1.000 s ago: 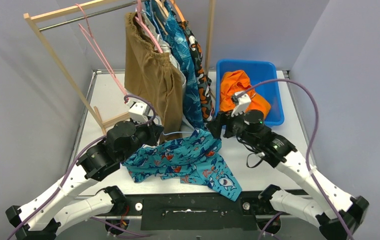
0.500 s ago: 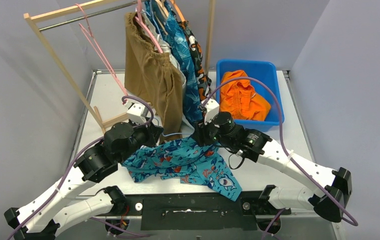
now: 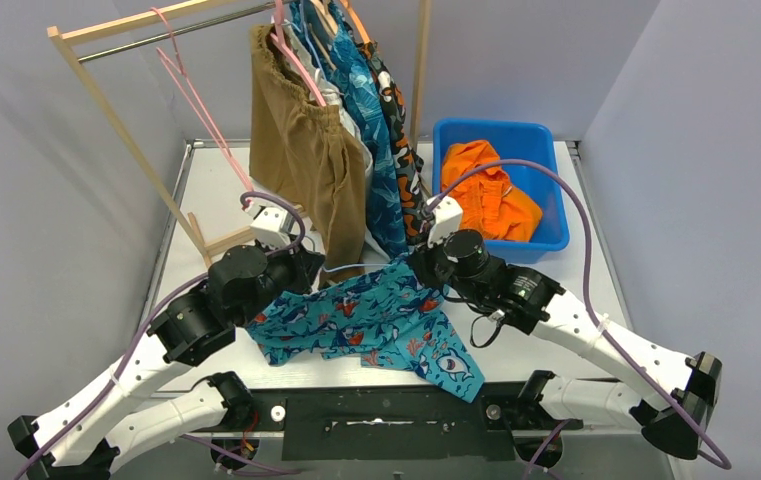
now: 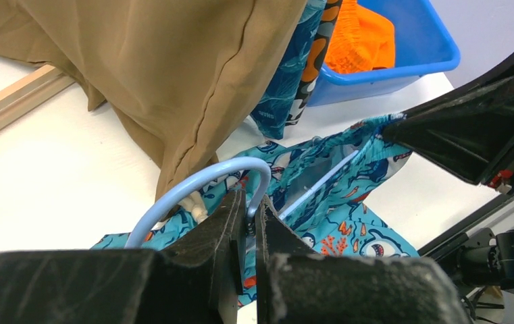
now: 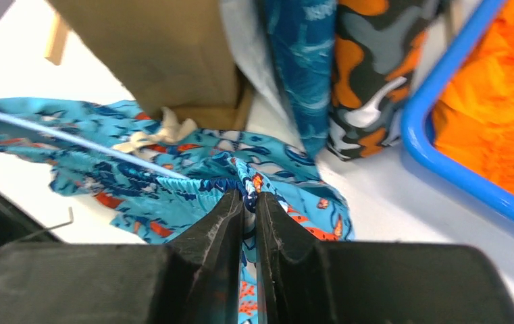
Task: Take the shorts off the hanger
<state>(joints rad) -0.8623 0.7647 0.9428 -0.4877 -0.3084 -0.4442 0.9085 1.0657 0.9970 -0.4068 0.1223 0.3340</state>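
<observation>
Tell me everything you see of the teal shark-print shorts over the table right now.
The shark-print shorts are thin teal fabric printed with sharks and orange-red fish, with a gathered waistband and a whitish drawstring. They hang crumpled over the white table near its front edge. A light blue hanger runs through the waist. The right gripper pinches the waistband; the left gripper clamps the hanger's hook.

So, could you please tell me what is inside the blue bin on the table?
Crumpled orange shorts lie in the blue bin, covering most of its floor. Whether anything sits beneath them cannot be seen, because the fabric hides it.
</observation>
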